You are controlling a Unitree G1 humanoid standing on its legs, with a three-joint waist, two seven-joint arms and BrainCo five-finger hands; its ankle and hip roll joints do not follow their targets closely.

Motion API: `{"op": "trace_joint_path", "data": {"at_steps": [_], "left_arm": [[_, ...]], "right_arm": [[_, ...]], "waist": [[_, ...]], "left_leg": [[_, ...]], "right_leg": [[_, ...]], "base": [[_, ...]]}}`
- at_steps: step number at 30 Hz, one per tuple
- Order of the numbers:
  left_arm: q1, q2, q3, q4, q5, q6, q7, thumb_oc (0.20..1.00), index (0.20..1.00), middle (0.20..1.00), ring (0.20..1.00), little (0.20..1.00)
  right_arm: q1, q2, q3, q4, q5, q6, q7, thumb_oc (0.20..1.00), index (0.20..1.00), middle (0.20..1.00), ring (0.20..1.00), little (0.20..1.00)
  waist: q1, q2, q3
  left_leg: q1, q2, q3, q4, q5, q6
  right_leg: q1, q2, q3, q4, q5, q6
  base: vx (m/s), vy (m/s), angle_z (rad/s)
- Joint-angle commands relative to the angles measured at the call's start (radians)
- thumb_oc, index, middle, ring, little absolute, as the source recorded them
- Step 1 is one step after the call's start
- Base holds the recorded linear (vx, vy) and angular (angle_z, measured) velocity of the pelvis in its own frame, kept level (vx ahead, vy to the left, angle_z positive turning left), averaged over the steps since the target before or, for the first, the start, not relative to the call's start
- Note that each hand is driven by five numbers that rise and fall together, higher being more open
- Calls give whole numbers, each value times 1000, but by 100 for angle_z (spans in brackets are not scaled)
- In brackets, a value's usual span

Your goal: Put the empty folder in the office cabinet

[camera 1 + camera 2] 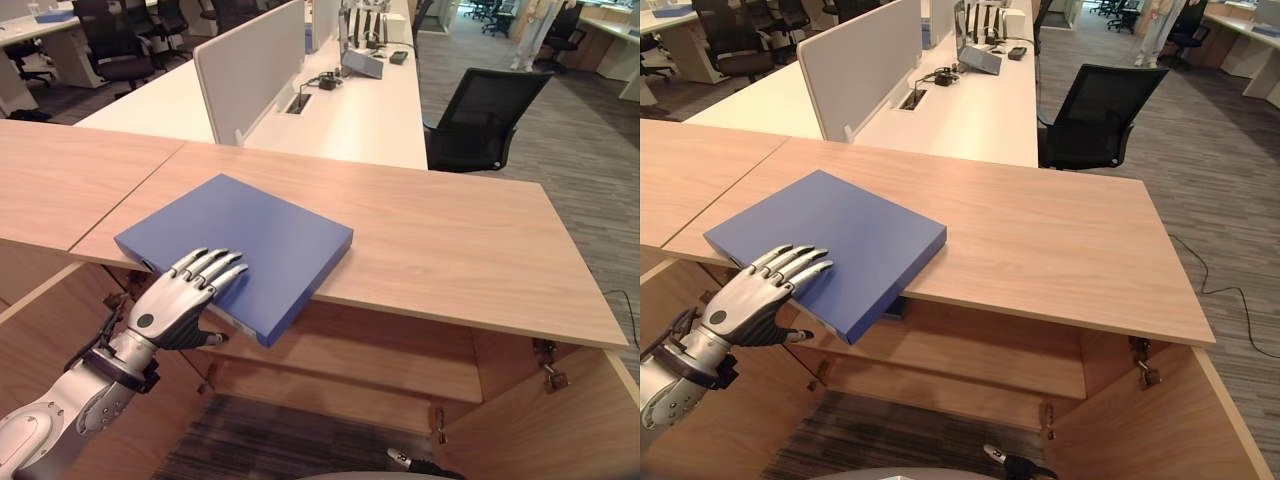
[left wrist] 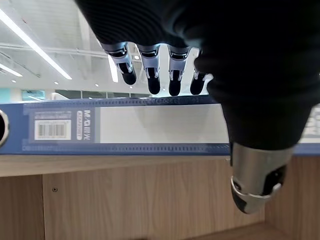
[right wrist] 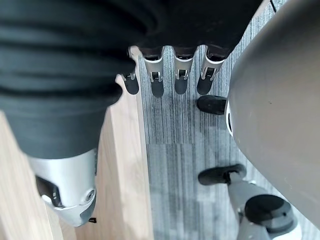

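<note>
Your left hand [image 1: 185, 295] lies spread flat on the folder's [image 1: 240, 245] near corner, which overhangs the cabinet [image 1: 430, 235] top towards you.

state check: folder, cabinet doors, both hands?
blue folder: closed, flat on the cabinet top, one corner overhanging the front edge
cabinet doors: open
left hand: open, fingers straight on the folder, thumb below its edge
right hand: open, holding nothing, hanging over the floor
</note>
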Motion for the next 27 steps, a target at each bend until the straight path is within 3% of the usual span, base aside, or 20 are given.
{"op": "trace_joint_path", "data": {"at_steps": [1, 16, 18, 19, 22, 23, 27], "left_arm": [[-10, 3, 9, -4, 20, 10, 51, 1000, 1000, 1000, 1000, 1000], [12, -66, 22, 7, 51, 41, 110, 1000, 1000, 1000, 1000, 1000], [16, -86, 25, 13, 55, 44, 131, 834, 834, 834, 834, 834], [19, -121, 26, 28, 64, 57, 162, 567, 567, 567, 567, 567], [17, -206, 11, 65, 80, 72, 222, 238, 238, 238, 238, 238], [14, -228, 1, 80, 86, 73, 241, 200, 200, 200, 200, 200], [5, -318, -36, 133, 91, 86, 292, 200, 200, 200, 200, 200]], "right_arm": [[-33, 48, 21, 46, -43, 25, 9, 1000, 1000, 1000, 1000, 1000], [-27, 58, 29, 38, -45, 29, 8, 1000, 1000, 1000, 1000, 1000], [-27, 64, 30, 36, -45, 29, 8, 1000, 1000, 1000, 1000, 1000], [-27, 68, 32, 35, -45, 30, 9, 1000, 1000, 1000, 1000, 1000], [-25, 80, 38, 31, -48, 32, 8, 1000, 1000, 1000, 1000, 1000], [-24, 81, 39, 30, -47, 32, 7, 1000, 1000, 1000, 1000, 1000], [-26, 87, 39, 34, -51, 34, 6, 1000, 1000, 1000, 1000, 1000]], "waist": [[-21, -38, -54], [-24, -36, -57], [-25, -35, -57], [-26, -36, -57], [-29, -35, -59], [-31, -34, -59], [-35, -36, -62]], "left_leg": [[16, -19, -35, 2, -77, 45], [20, -21, -35, 2, -79, 47], [20, -22, -35, 2, -79, 47], [20, -23, -36, 2, -78, 48], [24, -23, -36, 2, -79, 50], [26, -23, -36, 2, -79, 50], [30, -25, -36, 2, -81, 53]], "right_leg": [[-42, 20, 57, 0, 14, -13], [-39, 20, 59, 0, 11, -13], [-40, 19, 58, 0, 11, -12], [-38, 19, 57, 0, 11, -12], [-35, 19, 57, 0, 9, -11], [-34, 19, 58, 0, 8, -11], [-31, 19, 60, 0, 7, -10]], "base": [[0, 0, 0], [0, 0, 0], [0, 0, 0], [0, 0, 0], [0, 0, 0], [0, 0, 0], [0, 0, 0]]}}
